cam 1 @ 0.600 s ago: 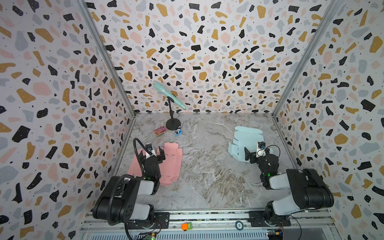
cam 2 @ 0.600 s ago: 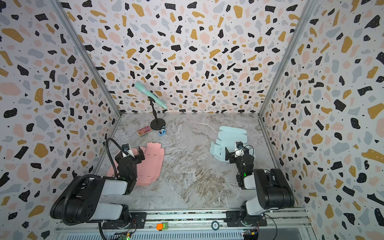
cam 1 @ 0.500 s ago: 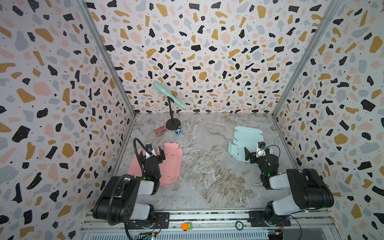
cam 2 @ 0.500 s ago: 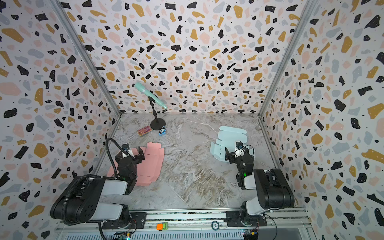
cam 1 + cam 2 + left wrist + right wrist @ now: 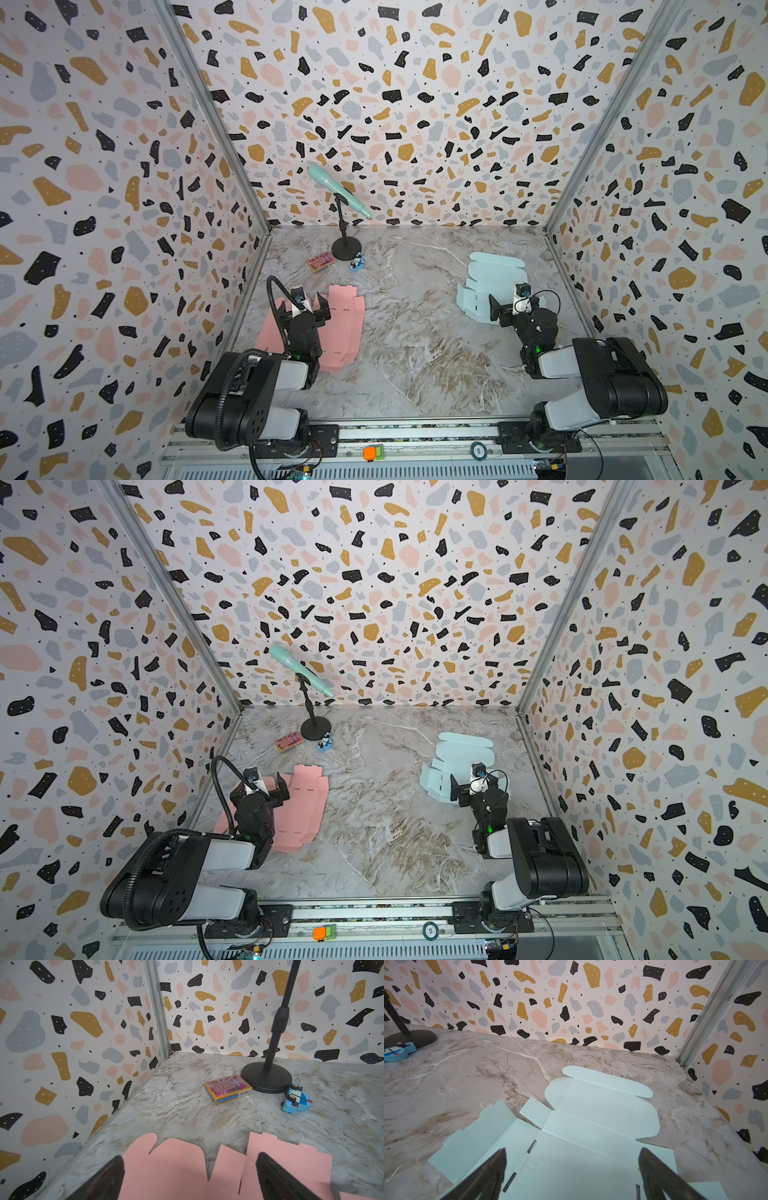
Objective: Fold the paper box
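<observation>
progress: not started, as I judge it. No panel or flap stands up anywhere.
pink box sheet [image 5: 349, 328]: lies flat and unfolded on the counter [image 5: 415, 345], lower left of the floor in both top views. The left arm covers part of it.
blue box sheet [image 5: 490, 274]: also flat, right of centre, near the right wall. Creases and slots show in the right wrist view, nothing bent up.
left hand [image 5: 303, 311]: fingers wide apart, nothing between them. It sits low over the upper part of the pink sheet. It does not touch the sheet.
right hand [image 5: 513, 309]: fingers wide apart, empty, over the lower edge of the blue sheet. No contact.
which sheet is the target: cannot tell, each hand is parked over one.
left to do: everything. Raise the side walls, tuck the flaps, close the lid.
clutter: microphone on its stand [image 5: 338, 195], pack of cards [image 5: 321, 262] and toy car [image 5: 357, 263], upper left of the floor, apart from both sheets.
</observation>
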